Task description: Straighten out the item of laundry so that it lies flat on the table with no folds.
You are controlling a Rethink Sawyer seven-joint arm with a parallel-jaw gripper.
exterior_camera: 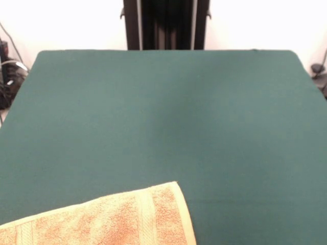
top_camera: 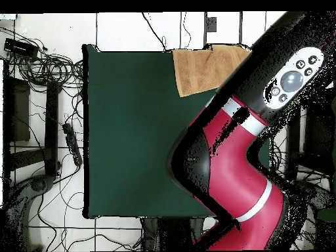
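Overhead view shows the counter point(top_camera: 131, 131), a large rectangle in dark green cloth, as the biggest thing in sight. Over its right part reaches the red and black arm point(top_camera: 230, 164), bent at the elbow, its black upper link with a grey button panel running off past the counter's top right corner. The end effector does not show in either view, so I cannot tell how it stands. The towel point(top_camera: 200, 69), orange-tan terry cloth, lies at the counter's top edge toward the right corner, part of it covered by the arm. In the front view the counter point(exterior_camera: 163, 112) is the same green sheet, and the towel point(exterior_camera: 107, 219) sits at its near edge, left of centre, cut off by the picture's bottom. A flat woven band crosses it close to its right-hand end, and that end looks smooth.
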